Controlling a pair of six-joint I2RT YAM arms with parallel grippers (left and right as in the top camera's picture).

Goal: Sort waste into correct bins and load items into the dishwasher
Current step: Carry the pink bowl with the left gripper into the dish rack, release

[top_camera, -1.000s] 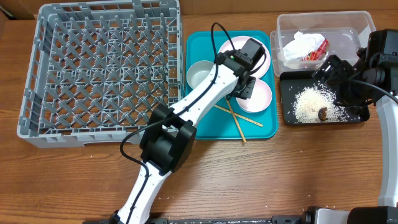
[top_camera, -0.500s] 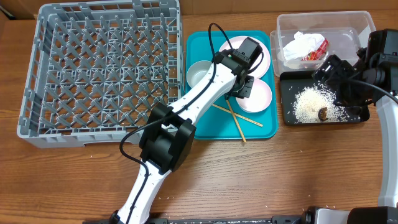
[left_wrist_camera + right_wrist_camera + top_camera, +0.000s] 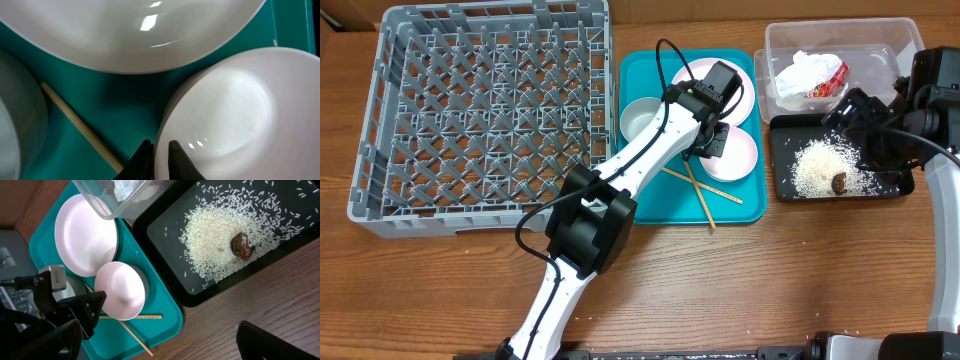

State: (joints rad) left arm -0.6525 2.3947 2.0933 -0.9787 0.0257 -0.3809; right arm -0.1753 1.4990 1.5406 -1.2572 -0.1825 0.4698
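Left wrist view: the left gripper (image 3: 161, 155) has its two fingertips pinched close on the rim of a white bowl (image 3: 225, 115), one tip inside and one outside. The round white plate (image 3: 135, 30) lies just beyond it, and a chopstick (image 3: 80, 125) runs past at the gripper's 9 o'clock.

From overhead, that bowl sits at 4 o'clock on the teal tray (image 3: 650, 205), the plate at 1 o'clock and a second bowl (image 3: 642, 118) at 9 o'clock. The crossed chopsticks are at 6 o'clock. The grey dish rack (image 3: 480, 120) stands just beside the tray at its 9 o'clock.

At the tray's 3 o'clock, a clear tub (image 3: 880, 45) holds a crumpled napkin (image 3: 798, 72) and a red wrapper (image 3: 828, 82). The black tray (image 3: 790, 190) below it carries rice (image 3: 815, 165) and a brown lump (image 3: 839, 182). The right gripper (image 3: 855, 115) hangs over that tray; its fingers are wide apart.
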